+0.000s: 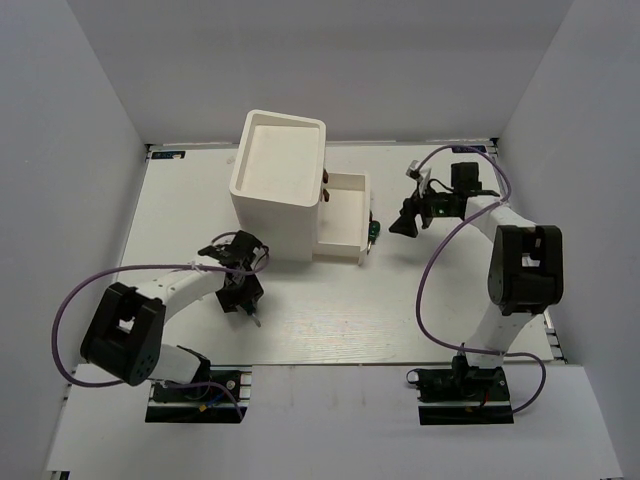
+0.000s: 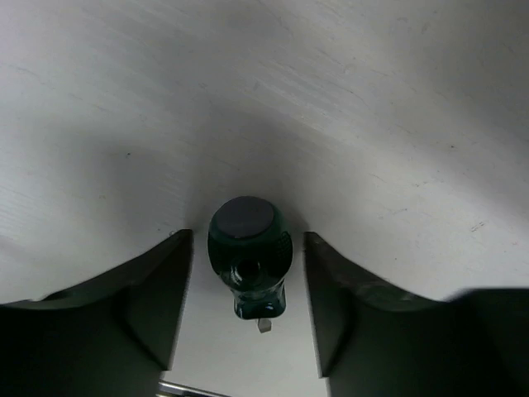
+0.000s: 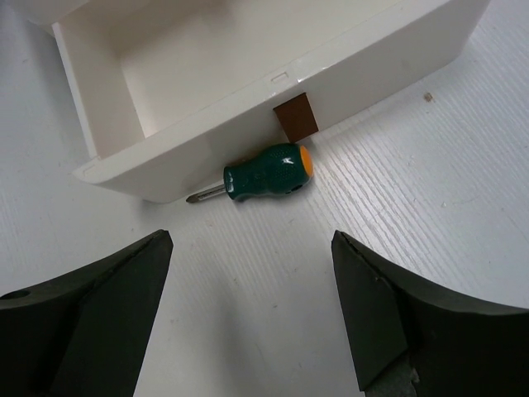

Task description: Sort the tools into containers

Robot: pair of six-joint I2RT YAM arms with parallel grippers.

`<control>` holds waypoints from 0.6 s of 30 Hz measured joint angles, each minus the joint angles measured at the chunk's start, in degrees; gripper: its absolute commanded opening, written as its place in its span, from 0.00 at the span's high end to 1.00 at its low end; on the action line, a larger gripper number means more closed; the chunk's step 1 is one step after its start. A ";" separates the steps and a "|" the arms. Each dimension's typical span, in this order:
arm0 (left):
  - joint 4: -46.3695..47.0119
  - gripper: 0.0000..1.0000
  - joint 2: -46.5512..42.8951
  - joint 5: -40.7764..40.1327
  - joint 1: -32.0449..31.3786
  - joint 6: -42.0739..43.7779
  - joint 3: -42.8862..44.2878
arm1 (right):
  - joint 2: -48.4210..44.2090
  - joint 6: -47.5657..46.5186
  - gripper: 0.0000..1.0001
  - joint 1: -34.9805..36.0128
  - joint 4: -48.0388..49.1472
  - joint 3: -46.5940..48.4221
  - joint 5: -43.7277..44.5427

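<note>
– White walls stand round a white table. What is on it?

– A tall white cabinet stands by the far edge, a bit left of the middle. One drawer is pulled out from its right side.

– Where are the tools?

– A green screwdriver with an orange end lies on the table. It touches the outside of the drawer's wall, just beside the brown knob. Its metal tip points along the wall.

– Is the right gripper holding it?

– No. Its two fingers are spread wide with nothing in them. The screwdriver lies out past the fingertips, nearer the drawer. Bare table shows between them.

– And the left gripper?

– It is near the front of the cabinet, toward the left edge. A dark green screwdriver sits right between its fingers, fat end up at the camera. A gap shows on each side, so the fingers are spread and do not touch it.

– Is there room to move?

– Yes. Bare table runs along the near edge and round the far right corner.
</note>
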 measured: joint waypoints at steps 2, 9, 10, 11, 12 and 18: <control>0.57 0.53 0.85 -0.57 -0.68 -0.87 0.00 | -0.31 0.31 0.18 -0.42 -0.02 -0.33 -0.17; -1.97 1.00 -2.21 -1.75 -3.50 -2.80 0.28 | -1.31 0.68 0.18 -1.25 0.09 -0.46 -0.87; -3.37 1.00 -4.09 -1.88 -3.93 -2.78 0.70 | -1.49 0.70 0.19 -1.25 0.15 -0.66 -1.07; -4.85 1.00 -6.25 -1.88 -4.50 -2.38 1.33 | -1.77 0.66 0.19 -1.25 0.15 -0.94 -1.31; -5.97 1.00 -8.44 -1.84 -5.05 -1.51 2.03 | -1.97 0.68 0.23 -1.27 0.11 -1.18 -1.53; -6.05 1.00 -25.46 7.06 -8.26 12.83 11.34 | -1.90 0.37 1.00 -2.38 -3.61 -0.35 -2.60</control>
